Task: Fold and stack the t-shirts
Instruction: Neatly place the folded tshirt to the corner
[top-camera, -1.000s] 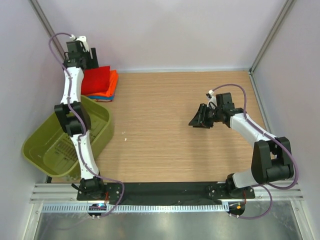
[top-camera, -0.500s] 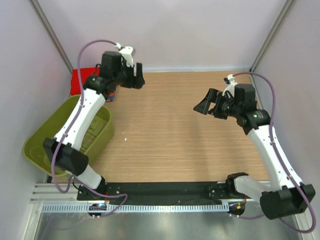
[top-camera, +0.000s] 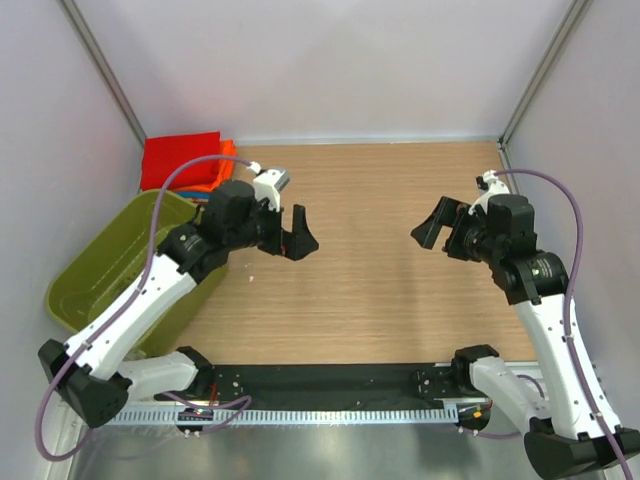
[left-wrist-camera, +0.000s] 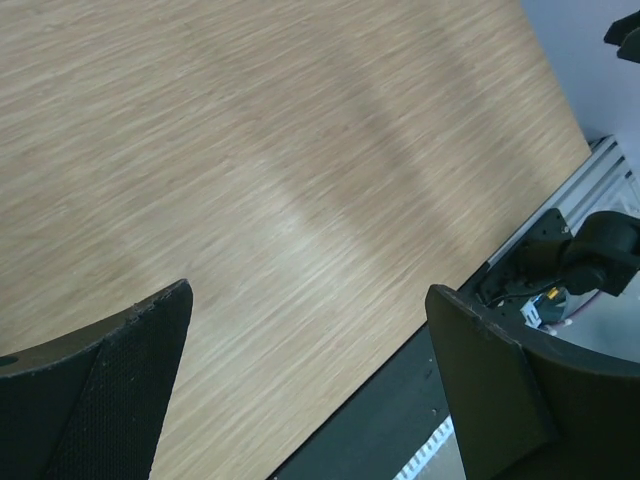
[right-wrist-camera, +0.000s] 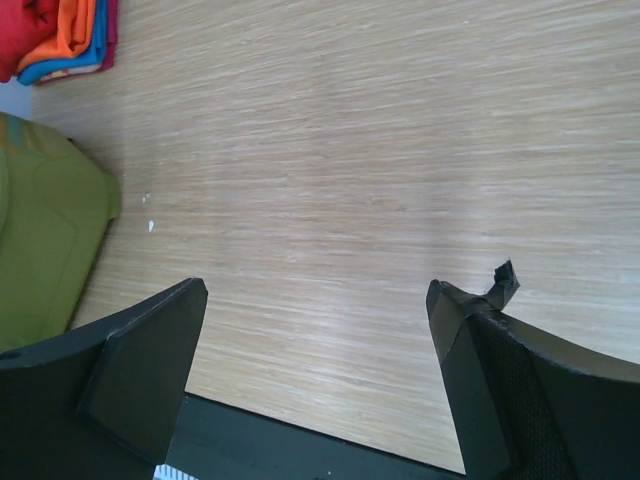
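top external: the t-shirts (top-camera: 182, 160) lay as one folded stack in the far left corner of the counter (top-camera: 370, 300), just behind the olive basket (top-camera: 85, 275), red on top. the left hand (top-camera: 296, 240) and the right hand (top-camera: 446, 230) hung over bare wood, well apart from the stack, each spread wide and holding nothing.

left wrist: only wood grain showed inside the spread hand, no cloth.

right wrist: the stack sat in the far corner, the red shirt (right-wrist-camera: 25, 25) over the orange one (right-wrist-camera: 78, 30) over the blue one (right-wrist-camera: 60, 72). the basket's inside was mostly out of sight, so another shirt there could not be ruled out.

by my judgement, folding and stacking looked done, with nothing visibly left.
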